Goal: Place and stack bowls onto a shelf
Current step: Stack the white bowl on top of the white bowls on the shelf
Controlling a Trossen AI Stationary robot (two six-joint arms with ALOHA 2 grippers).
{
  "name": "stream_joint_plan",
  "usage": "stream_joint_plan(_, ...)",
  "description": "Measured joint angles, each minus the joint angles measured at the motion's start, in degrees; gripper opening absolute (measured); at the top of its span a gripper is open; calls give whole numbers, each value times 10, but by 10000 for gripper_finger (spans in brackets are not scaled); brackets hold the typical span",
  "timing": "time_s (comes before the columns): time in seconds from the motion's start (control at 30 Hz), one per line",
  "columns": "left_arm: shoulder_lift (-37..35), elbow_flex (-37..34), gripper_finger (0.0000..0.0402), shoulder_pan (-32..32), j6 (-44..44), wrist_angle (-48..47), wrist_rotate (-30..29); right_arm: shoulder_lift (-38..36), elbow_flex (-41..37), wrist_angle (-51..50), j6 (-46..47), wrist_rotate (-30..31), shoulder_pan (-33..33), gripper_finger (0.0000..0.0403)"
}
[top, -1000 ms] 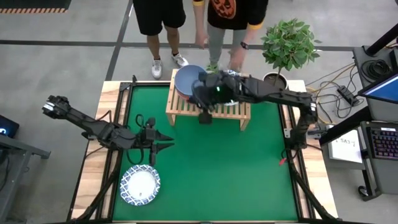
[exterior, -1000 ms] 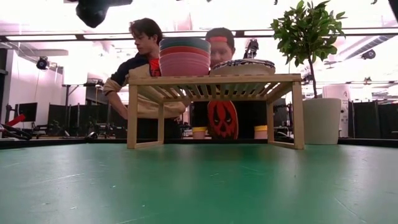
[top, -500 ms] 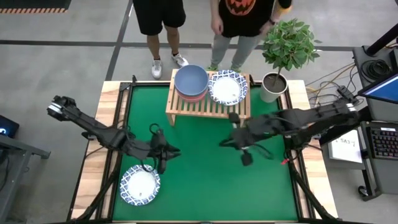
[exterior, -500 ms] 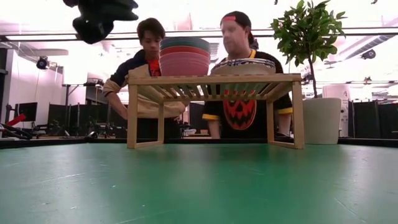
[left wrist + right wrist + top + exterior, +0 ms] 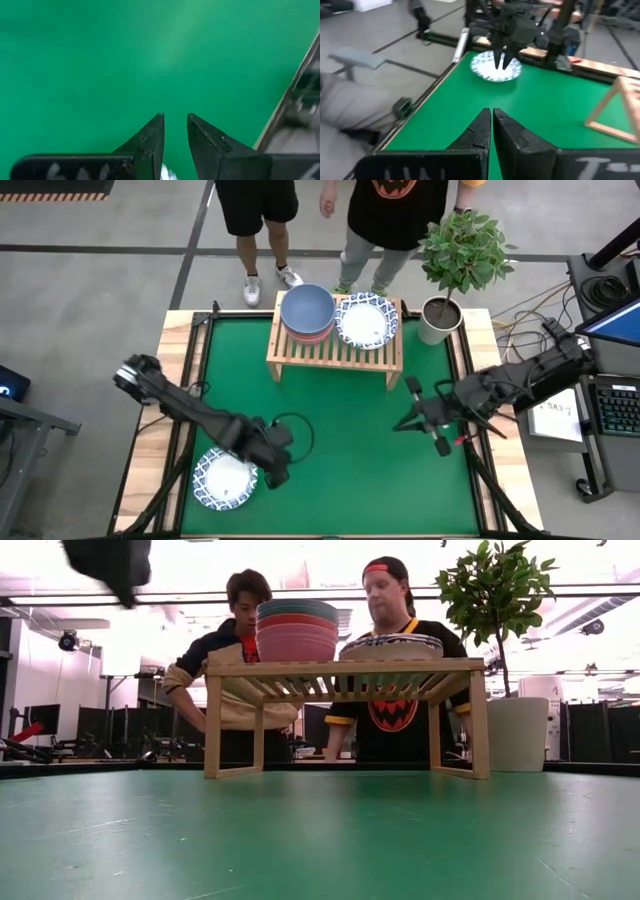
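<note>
On the light-wood shelf [image 5: 335, 352] at the table's far side stands a stack of deep bowls [image 5: 307, 310] with a blue one on top. Beside it on the shelf is a white bowl with a blue patterned rim [image 5: 366, 320]. Both show on the slatted top in the low view, the stack [image 5: 297, 630] and the white bowl [image 5: 390, 645]. Another white patterned bowl [image 5: 226, 478] rests on the green mat near the front left corner. My left gripper [image 5: 278, 470] points down over that bowl's right rim, open by a narrow gap [image 5: 175, 131]. My right gripper [image 5: 398, 426] is shut [image 5: 491, 120] and empty, above the mat's right part.
Two people stand behind the far edge, close to the shelf. A potted plant [image 5: 440, 315] stands at the far right corner. Wooden borders [image 5: 165, 430] run along the mat. The green mat [image 5: 350, 470] between the two grippers is bare.
My right gripper has drawn back from the shelf toward the table's right and near side, sinking as it went, and has stayed shut. My left gripper has gone toward the near edge and tipped from nearly level to pointing down over the white bowl on the mat.
</note>
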Motion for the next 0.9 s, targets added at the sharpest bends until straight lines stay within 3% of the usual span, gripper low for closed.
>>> stream_joint_plan(0.17,64,23,66,-24,-110,-21,94,-41,-33,0,6,12,48,9)
stream_joint_plan(0.37,88,18,72,-62,-257,-28,181,-47,-41,-5,-15,48,87,9)
stream_joint_plan(0.67,93,-14,144,-114,-414,-25,157,-36,-44,-4,-38,50,100,9)
stream_joint_plan(0.9,118,-35,152,-125,-454,1,114,-38,-44,-2,-38,50,100,9)
